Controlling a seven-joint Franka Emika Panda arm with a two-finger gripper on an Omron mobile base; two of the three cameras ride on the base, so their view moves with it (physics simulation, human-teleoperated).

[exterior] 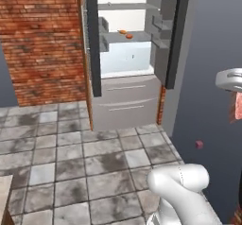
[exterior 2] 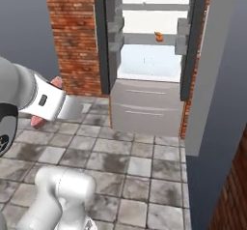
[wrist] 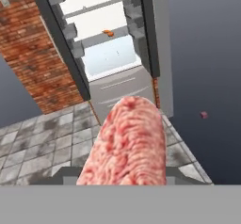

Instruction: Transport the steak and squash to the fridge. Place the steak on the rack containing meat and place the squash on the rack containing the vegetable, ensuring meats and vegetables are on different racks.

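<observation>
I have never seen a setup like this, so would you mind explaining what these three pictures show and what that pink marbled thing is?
This is a rendered kitchen with a white robot arm on a base that can drive. Two pictures come from cameras on the base, behind the arm to its left and right; the third looks along the gripper. All face the fridge, whose doors stand open above two closed grey drawers. Small orange pieces, the vegetable, lie on a grey shelf inside. The pink marbled thing is the steak, held in the shut gripper close to the hand camera. A small reddish lump shows against the dark area right of the fridge; what it rests on is unclear.
</observation>
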